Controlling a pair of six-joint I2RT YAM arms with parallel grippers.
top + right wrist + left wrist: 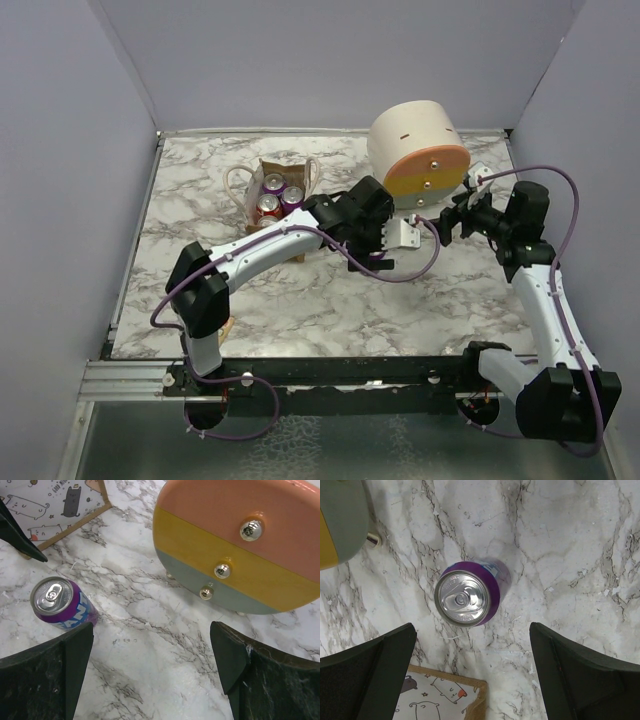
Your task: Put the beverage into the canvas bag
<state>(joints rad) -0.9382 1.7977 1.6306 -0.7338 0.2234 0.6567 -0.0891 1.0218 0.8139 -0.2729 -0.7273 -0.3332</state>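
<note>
Standing upright, the purple silver-topped can [469, 593] sits near left pincer [472, 647] and right pincer [152, 637], both apart.

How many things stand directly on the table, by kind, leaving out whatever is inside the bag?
Purple can: 1
Canvas bag: 1
Round drawer box: 1
Small tan thing: 1
Total: 4

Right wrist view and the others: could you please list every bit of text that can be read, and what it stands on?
"AN": white letters on the purple can; the rest is not visible.
"GOOD NI": tiny print on the canvas bag, on its cartoon panel, cut off at the frame edge; uncertain.
Too small to read: labels of the cans in the bag, top view.
No text: the round drawer box.
</note>
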